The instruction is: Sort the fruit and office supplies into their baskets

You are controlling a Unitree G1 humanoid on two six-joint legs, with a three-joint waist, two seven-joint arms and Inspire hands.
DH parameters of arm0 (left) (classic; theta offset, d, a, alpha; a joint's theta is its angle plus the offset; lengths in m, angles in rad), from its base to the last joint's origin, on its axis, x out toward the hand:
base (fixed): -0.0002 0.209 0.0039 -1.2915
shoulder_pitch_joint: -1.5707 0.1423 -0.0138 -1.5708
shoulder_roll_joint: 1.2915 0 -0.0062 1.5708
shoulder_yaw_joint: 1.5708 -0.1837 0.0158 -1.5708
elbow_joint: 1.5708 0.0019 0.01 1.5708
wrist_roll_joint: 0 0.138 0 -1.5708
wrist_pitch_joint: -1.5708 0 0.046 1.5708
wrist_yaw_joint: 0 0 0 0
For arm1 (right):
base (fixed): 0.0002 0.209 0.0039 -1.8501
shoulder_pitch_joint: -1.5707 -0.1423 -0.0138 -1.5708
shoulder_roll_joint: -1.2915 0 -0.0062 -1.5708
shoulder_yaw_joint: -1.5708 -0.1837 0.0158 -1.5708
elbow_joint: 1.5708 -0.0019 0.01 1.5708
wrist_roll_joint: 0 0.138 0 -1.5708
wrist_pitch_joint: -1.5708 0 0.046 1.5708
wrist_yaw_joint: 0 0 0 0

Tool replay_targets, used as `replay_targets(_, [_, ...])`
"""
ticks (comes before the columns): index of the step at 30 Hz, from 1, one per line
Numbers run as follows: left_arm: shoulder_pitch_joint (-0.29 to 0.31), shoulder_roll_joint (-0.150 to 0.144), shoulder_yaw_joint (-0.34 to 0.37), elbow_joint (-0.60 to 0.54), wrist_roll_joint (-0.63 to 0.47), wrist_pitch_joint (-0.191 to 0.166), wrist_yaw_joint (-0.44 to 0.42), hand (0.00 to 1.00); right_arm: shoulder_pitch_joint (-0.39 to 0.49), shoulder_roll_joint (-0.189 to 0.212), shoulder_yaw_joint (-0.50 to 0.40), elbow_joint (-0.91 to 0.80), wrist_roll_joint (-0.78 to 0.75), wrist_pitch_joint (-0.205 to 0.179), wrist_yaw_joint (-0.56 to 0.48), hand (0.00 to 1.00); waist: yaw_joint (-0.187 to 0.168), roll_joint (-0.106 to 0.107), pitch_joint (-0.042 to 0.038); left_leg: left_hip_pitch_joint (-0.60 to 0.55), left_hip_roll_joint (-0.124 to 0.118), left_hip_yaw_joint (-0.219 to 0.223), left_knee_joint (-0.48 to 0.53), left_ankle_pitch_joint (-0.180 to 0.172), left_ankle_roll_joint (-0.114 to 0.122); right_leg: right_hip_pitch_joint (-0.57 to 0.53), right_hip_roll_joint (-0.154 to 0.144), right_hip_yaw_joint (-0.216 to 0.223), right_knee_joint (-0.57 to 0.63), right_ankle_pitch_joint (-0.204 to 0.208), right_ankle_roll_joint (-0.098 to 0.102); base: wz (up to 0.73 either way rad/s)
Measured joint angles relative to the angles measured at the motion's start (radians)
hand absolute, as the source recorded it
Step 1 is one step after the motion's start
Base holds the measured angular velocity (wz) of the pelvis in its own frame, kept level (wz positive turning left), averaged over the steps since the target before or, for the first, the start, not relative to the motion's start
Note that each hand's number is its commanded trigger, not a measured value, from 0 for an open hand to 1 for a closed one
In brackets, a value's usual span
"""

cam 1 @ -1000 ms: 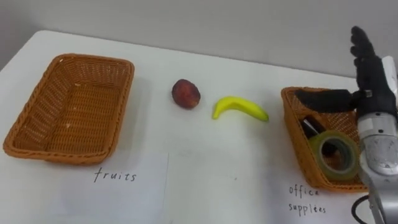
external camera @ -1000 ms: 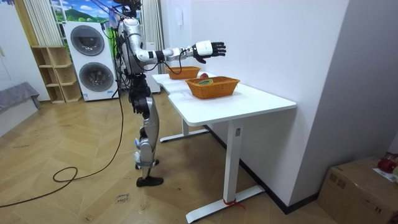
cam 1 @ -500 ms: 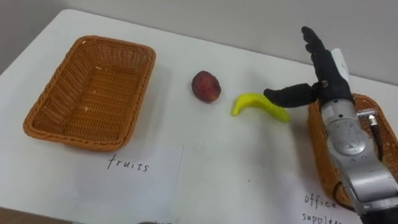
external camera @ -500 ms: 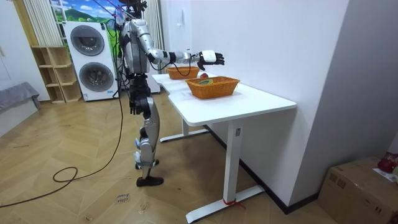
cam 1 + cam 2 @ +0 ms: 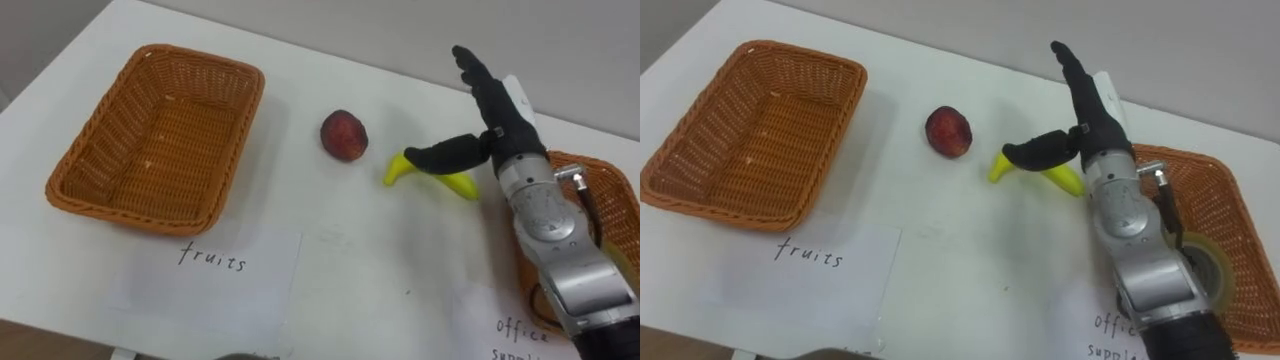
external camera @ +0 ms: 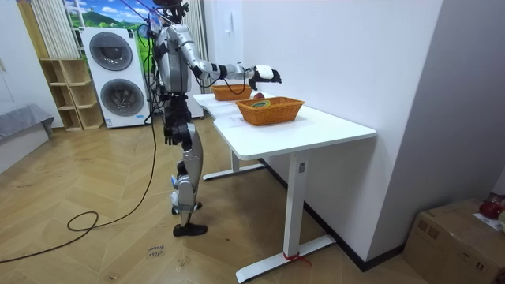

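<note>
Our right hand (image 5: pixel 508 132): fingers (image 5: pixel 474 74) straight and close together, thumb stretched over the banana (image 5: pixel 398 172) on the surface (image 5: pixel 350 262); we cannot confirm contact.

A white paper sheet (image 5: pixel 215 275) lying just in front of the wicker basket (image 5: pixel 150 140) carries the handwritten word "fruits". Far to that basket's right, a second sheet (image 5: pixel 475 315) reads "office" above a cut-off "sup".
</note>
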Motion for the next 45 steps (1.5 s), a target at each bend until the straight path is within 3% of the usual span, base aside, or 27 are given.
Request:
replay_targets(4, [0.002,0.005,0.000,-0.008,0.000,0.001,0.000,0.00,-0.001,-0.032,0.004,-0.001,-0.057,0.000,0.035,0.00,0.006,-0.008,-0.0050,0.001,-0.002,-0.001,0.000,0.001,0.002,0.001,-0.002,-0.002,0.000,0.000,0.000,0.00])
replay_targets(7, [0.005,0.005,-0.001,-0.017,-0.001,0.008,0.000,0.00,-0.001,-0.067,0.047,-0.001,-0.064,0.004,0.054,0.00,0.009,-0.005,-0.0021,0.004,-0.003,-0.001,0.000,0.001,0.002,0.006,-0.003,-0.013,-0.001,0.000,0.000,0.00])
replay_targets(18, [0.016,0.006,-0.009,-0.013,-0.001,0.023,-0.008,0.00,-0.002,-0.089,0.076,0.000,-0.070,0.014,0.124,0.00,0.023,0.000,0.0017,0.009,-0.003,-0.006,-0.003,0.003,0.002,0.019,-0.003,-0.018,-0.003,0.000,0.000,0.01])
replay_targets(25, [0.021,0.005,-0.030,-0.012,-0.003,0.028,-0.010,0.00,-0.003,-0.102,0.079,0.025,-0.144,0.015,0.167,0.00,0.022,0.001,0.0105,0.006,-0.003,-0.013,-0.007,0.005,0.000,0.018,-0.003,-0.030,-0.003,0.000,0.000,0.02])
replay_targets(32, [0.017,0.008,-0.045,-0.016,0.000,0.021,-0.011,0.00,-0.009,-0.151,0.125,0.047,-0.217,0.014,0.202,0.00,0.024,-0.019,0.0078,-0.006,-0.005,-0.022,-0.007,0.006,0.000,0.016,-0.002,-0.036,-0.016,0.000,0.000,0.04])
replay_targets(41, [0.013,0.016,-0.039,-0.019,0.001,0.020,-0.028,0.00,-0.025,-0.174,0.129,0.121,-0.295,0.018,0.230,0.00,0.028,-0.016,0.0119,-0.014,-0.005,-0.028,0.001,0.006,0.000,0.010,-0.003,-0.040,-0.016,0.000,0.000,0.02])
replay_targets(45, [0.004,0.018,-0.039,-0.019,0.001,0.021,-0.028,0.00,-0.041,-0.182,0.129,0.164,-0.296,0.038,0.235,0.00,0.027,-0.020,0.0094,-0.031,-0.005,-0.027,0.012,0.005,0.000,-0.001,-0.003,-0.043,-0.015,0.000,0.000,0.00])
